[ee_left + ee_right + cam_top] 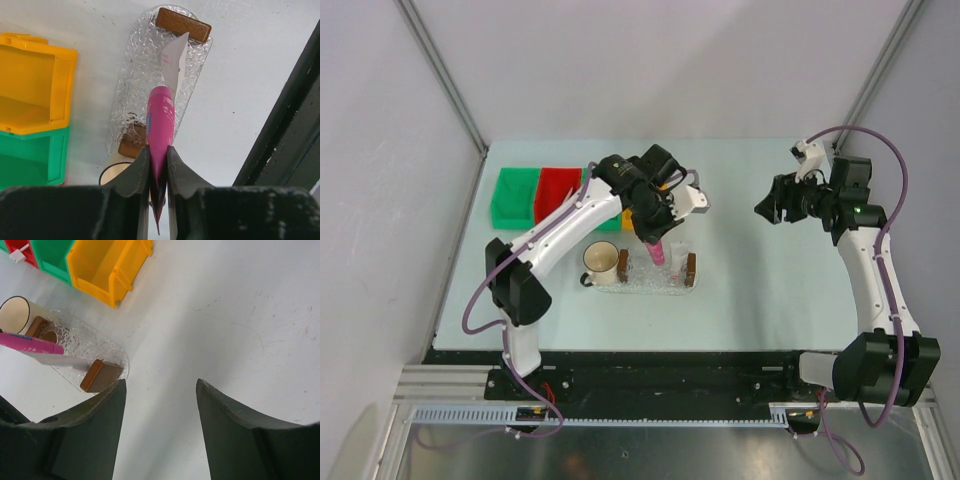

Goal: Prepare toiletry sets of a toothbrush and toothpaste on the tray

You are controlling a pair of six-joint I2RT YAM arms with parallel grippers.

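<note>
left gripper (158,152): clamped on the flat end of the toothpaste (160,117), centre of the top view
toothpaste: pink tube, nose pointing down over the tray (672,274), between its two brown end blocks; can't tell if it touches
tray: centre of the desk (760,300), clear, textured
right gripper (160,385): jaws apart, nothing between them, over bare desk at upper right of the top view
mug (600,262): just beside the tray's left block
bins: green (513,195), red (556,190), yellow (30,90), upper left of the tray
</note>
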